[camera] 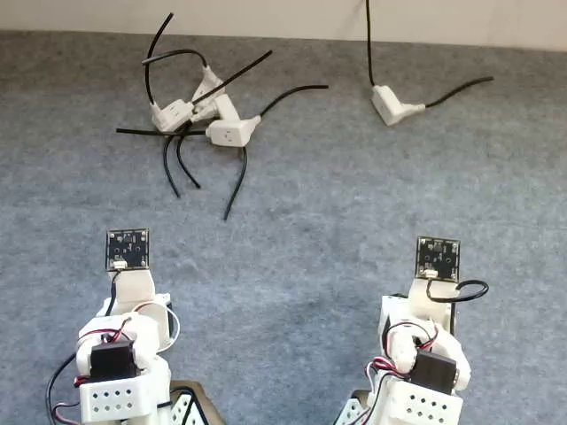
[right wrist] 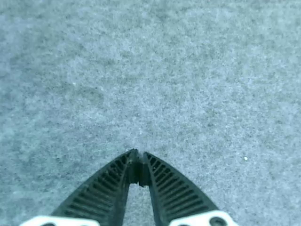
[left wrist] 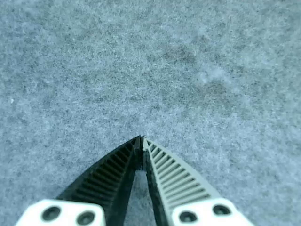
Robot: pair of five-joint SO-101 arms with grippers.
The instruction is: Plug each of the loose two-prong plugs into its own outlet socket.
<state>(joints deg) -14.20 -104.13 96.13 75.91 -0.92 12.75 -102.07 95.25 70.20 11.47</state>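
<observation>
We see the left end effector (left wrist: 142, 140) and right end effector (right wrist: 137, 153) pinched closed, empty — most plugs (camera: 232, 133) bunched together.

The table (camera: 354, 221) is covered in mottled grey felt, and the wall (camera: 266, 16) behind it is off-white. The plugs and sockets (camera: 232, 131) are white, their cables (camera: 297, 91) black. The arms (camera: 120, 354) are white with black motors, black camera boards (camera: 128, 249) and red, black and white wires. The left gripper (left wrist: 142, 140) pairs a black ribbed finger (left wrist: 108, 174) with a pale grey ribbed one. The right gripper (right wrist: 137, 153) is black and ribbed on both sides.
</observation>
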